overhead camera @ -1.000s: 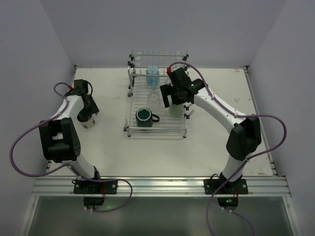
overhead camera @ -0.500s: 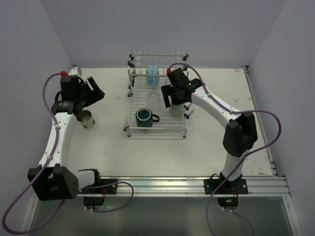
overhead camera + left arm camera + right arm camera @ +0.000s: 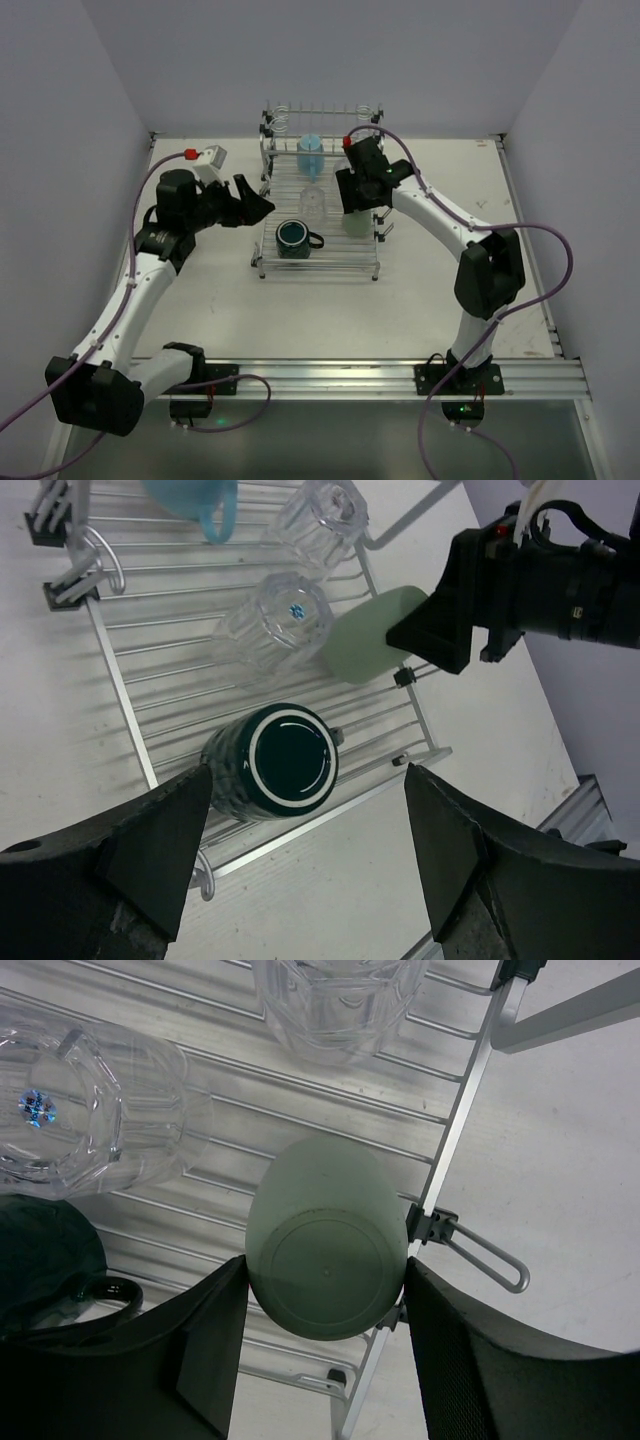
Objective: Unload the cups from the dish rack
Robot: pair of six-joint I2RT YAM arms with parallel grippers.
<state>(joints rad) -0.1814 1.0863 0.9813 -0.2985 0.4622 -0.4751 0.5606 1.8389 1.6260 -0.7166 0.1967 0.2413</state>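
Left arm: rises from its base at the near left, elbow bent, forearm reaching right across the white table [image 3: 300,310]. Its wrist stops just left of the chrome wire dish rack [image 3: 340,262]. The left gripper [image 3: 308,780] has its jaws spread wide, holds nothing and touches nothing. In the wrist view the dark teal mug with a handle [image 3: 275,765] shows between its fingers, on the near left part of the rack.

Right arm: rises from the near right base, elbow high at the right, forearm angled far-left over the rack's right side. The right gripper [image 3: 325,1262] is about half open. One finger sits on each side of the pale green cup [image 3: 370,645], with no gap visible. It is clamped. That cup lies tipped at the rack's right edge, its base towards the gripper.

Two clear faceted tumblers [image 3: 275,625] [image 3: 320,515] are mid-rack, and a light blue cup [image 3: 310,152] is at the far end.
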